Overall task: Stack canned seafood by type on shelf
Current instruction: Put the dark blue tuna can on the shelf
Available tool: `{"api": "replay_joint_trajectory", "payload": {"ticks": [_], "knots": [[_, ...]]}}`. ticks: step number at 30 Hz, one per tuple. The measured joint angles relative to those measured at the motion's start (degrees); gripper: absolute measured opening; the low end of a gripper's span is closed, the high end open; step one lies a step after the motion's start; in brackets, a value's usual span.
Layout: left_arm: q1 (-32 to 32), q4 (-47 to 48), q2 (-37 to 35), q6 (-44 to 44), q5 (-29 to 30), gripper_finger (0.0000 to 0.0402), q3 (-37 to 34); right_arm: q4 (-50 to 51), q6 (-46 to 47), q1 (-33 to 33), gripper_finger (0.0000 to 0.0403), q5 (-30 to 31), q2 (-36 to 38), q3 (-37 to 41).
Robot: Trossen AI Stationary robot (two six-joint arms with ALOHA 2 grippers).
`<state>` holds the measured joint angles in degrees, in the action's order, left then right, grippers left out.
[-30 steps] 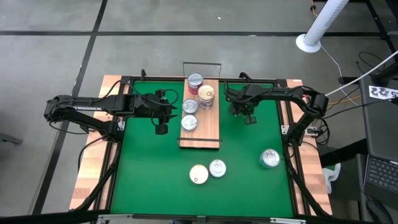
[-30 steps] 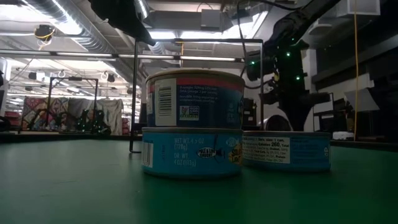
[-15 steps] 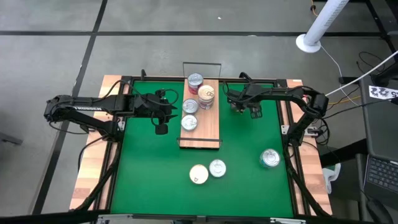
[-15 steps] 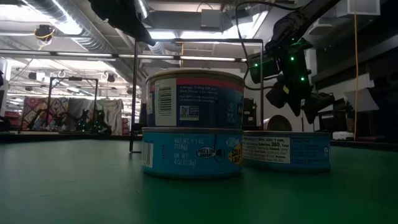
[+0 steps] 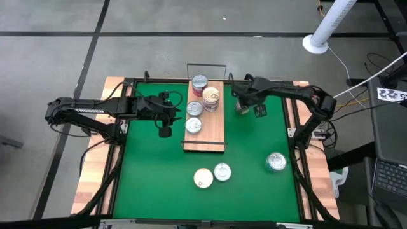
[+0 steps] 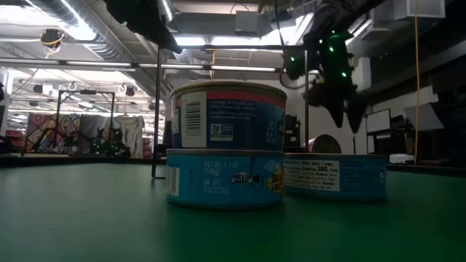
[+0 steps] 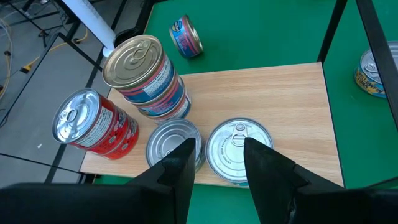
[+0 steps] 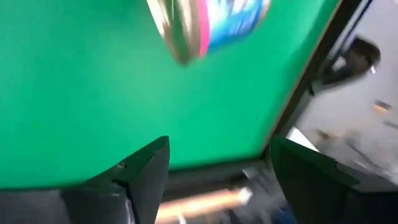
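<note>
Low view showed two stacked tins [image 6: 227, 145] nearest, lower label reading "NET WT 4.5 OZ", another blue tin on the green mat [image 5: 248, 159] beside them. Beyond, four cans sat on the wooden shelf [image 5: 215, 130], its near half free. The left gripper [image 5: 165, 131] hung spread open beside it. The right gripper [image 5: 252, 109] also spread, empty; a blue-and-pink tin [image 8: 208, 26] lay tilted on the mat

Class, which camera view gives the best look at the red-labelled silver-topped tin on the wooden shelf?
The left wrist view: the red-labelled tin shows both its lid and label on the wooden shelf. The high view shows only its top; the low and right wrist views do not show it clearly.
</note>
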<state>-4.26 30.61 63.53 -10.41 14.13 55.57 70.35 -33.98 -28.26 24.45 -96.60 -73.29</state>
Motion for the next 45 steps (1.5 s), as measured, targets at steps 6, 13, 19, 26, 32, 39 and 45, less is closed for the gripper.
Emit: {"api": "replay_joint_trajectory", "payload": {"ticks": [6,13,19,26,32,39,45], "knots": [[0.0,0.0,0.0,-0.3,0.0,0.0131,0.0,-2.0,-0.9,-5.4,0.0276,-15.3,0.0,-6.1],[0.0,0.0,0.0,-0.4,0.0,0.0131,0.0,-4.3,-1.0,-10.0,0.0276,-27.2,0.0,-6.7],[0.0,0.0,0.0,-0.4,0.0,0.0131,0.0,-4.5,-5.6,-10.4,0.0276,-31.5,0.0,-6.7],[0.0,0.0,0.0,-0.4,0.0,0.0131,0.0,-9.6,-10.0,-10.4,0.0276,-34.4,0.0,-5.2],[0.0,0.0,0.0,-0.4,0.0,0.0131,0.0,-11.8,-12.9,-10.3,0.0276,-33.4,0.0,-2.8],[0.0,0.0,0.0,-0.5,0.0,0.0131,0.0,-14.8,-13.4,-10.4,0.0276,-32.5,0.0,0.3],[0.0,0.0,0.0,-0.5,0.0,0.0131,0.0,-15.5,-14.5,-10.4,0.0276,-32.5,0.0,1.6]]}}
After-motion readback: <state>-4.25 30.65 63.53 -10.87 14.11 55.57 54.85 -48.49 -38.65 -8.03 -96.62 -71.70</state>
